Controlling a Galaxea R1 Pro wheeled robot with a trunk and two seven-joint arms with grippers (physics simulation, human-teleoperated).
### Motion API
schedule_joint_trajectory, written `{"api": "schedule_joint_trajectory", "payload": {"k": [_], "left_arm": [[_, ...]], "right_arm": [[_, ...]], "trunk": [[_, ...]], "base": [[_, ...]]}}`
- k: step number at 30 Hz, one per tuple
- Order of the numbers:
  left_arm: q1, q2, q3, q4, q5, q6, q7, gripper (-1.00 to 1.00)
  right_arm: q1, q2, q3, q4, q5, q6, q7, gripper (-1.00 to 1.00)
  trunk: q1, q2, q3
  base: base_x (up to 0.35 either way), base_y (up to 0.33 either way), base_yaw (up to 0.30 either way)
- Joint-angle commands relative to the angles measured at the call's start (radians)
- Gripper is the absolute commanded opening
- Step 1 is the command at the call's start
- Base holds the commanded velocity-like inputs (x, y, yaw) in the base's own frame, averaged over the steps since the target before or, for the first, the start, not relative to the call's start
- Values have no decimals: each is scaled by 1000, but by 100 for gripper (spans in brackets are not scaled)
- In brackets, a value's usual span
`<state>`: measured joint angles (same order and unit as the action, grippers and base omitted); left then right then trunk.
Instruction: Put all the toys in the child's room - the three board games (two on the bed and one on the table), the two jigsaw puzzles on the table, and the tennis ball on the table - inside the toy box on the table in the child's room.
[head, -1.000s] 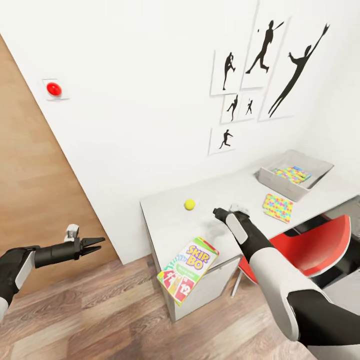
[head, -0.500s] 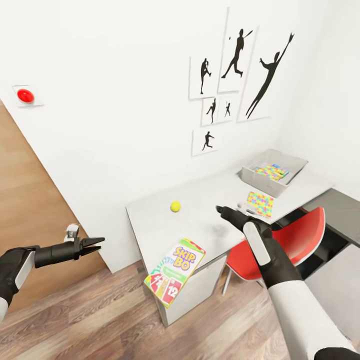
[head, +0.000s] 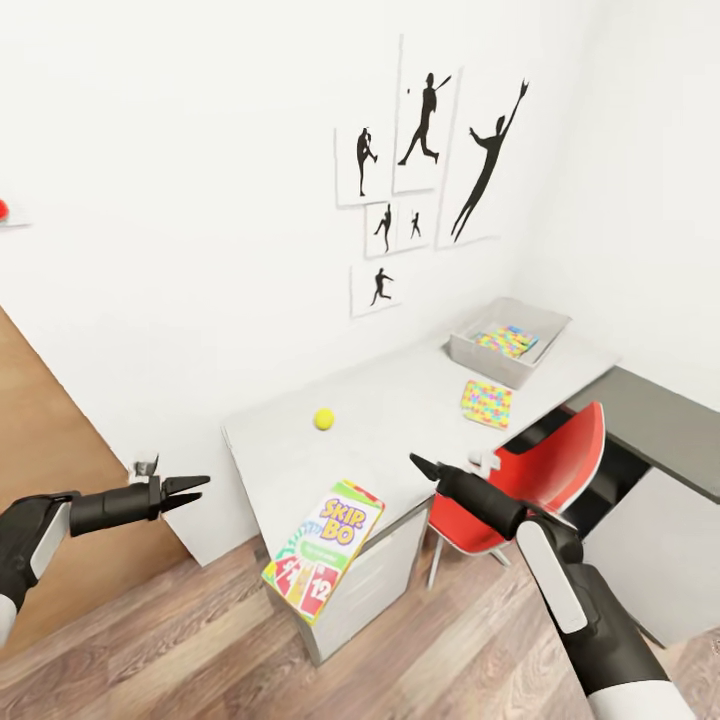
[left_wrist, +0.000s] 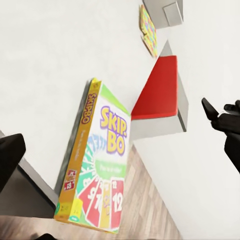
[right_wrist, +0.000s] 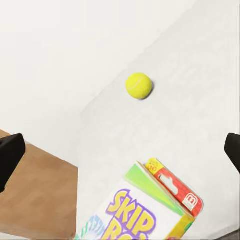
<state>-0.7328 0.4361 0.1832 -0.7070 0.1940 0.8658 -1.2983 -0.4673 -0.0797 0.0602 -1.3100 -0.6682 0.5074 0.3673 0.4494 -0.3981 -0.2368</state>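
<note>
On the pale grey table (head: 400, 395) lies the tennis ball (head: 323, 419), also seen in the right wrist view (right_wrist: 139, 85). The SKIP-BO board game (head: 323, 549) lies at the table's front edge, with half of it hanging over. One jigsaw puzzle (head: 487, 403) lies flat near the toy box (head: 478, 358), and another puzzle (head: 505, 341) is inside the box. My right gripper (head: 416, 463) hovers open off the table's front edge, to the right of the SKIP-BO box, holding nothing. My left gripper (head: 197, 489) hangs open and empty over the floor, left of the table.
A red chair (head: 545, 475) is tucked under the table beside my right arm. A lower dark grey desk (head: 655, 415) adjoins at the right. Black baseball silhouettes (head: 430, 150) hang on the white wall. Wood-plank floor (head: 200, 640) lies in front.
The whole view has swung, so the camera turned. My right gripper has drawn back from above the tabletop to off its front edge. The left gripper keeps its pose.
</note>
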Motion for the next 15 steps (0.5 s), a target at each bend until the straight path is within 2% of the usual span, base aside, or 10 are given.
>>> {"api": "schedule_joint_trajectory", "payload": {"k": [1, 6, 15], "left_arm": [[0, 0, 0, 0, 3, 8, 1, 100], [0, -3, -1, 0, 2, 6, 41, 100], [0, -9, -1, 2, 3, 1, 114, 100]], "right_arm": [[4, -1, -1, 0, -5, -3, 17, 100], [21, 0, -3, -9, -1, -32, 74, 100], [24, 9, -3, 2, 1, -38, 85, 100]], "trunk": [[1, -2, -1], [1, -2, 2], [1, -2, 3]], "base": [[0, 20, -191], [0, 141, -94], [3, 54, -10]]}}
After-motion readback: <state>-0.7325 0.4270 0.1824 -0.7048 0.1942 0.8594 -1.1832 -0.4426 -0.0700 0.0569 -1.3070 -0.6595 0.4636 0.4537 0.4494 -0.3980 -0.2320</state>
